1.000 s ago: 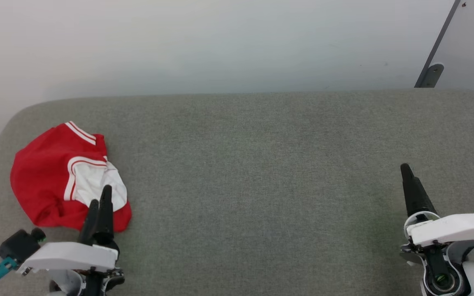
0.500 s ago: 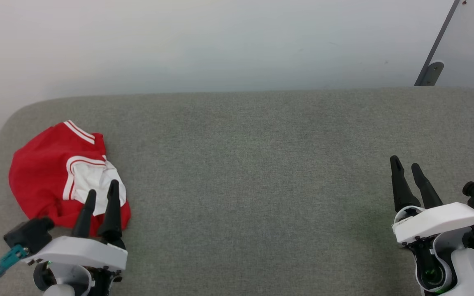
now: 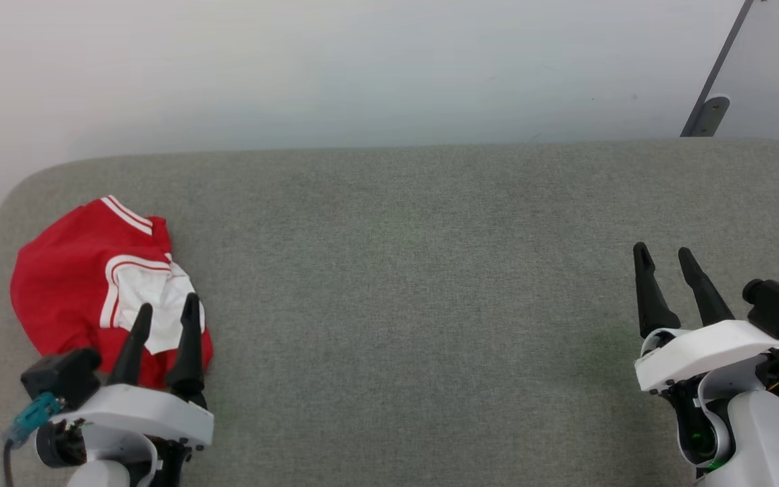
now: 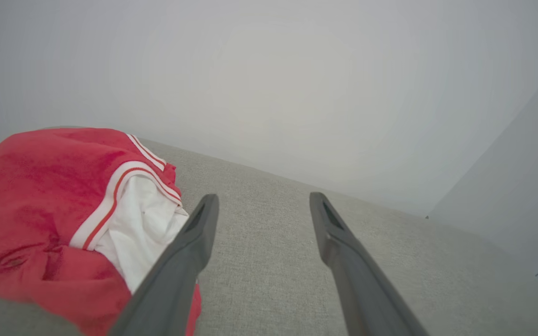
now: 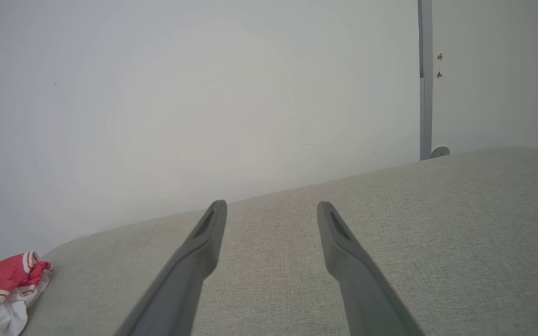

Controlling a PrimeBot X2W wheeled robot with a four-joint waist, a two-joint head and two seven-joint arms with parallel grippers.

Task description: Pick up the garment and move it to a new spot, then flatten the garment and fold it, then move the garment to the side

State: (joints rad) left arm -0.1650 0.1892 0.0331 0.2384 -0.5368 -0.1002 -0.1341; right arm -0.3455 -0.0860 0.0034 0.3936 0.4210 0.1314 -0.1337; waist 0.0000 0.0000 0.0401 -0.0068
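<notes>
Crumpled red-white garment (image 3: 85,284) bunched on woven grey tabletop (image 3: 416,270)

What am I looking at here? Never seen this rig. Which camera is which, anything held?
It's a two-armed robot. The top-down picture comes from its head camera, looking down at a grey padded surface. The other two come from cameras on each wrist, looking along that arm's two dark fingers. The left gripper hovers open at the near edge of a crumpled red-and-white shirt; the right gripper is open over bare fabric far to the right. Nothing is held.
</notes>
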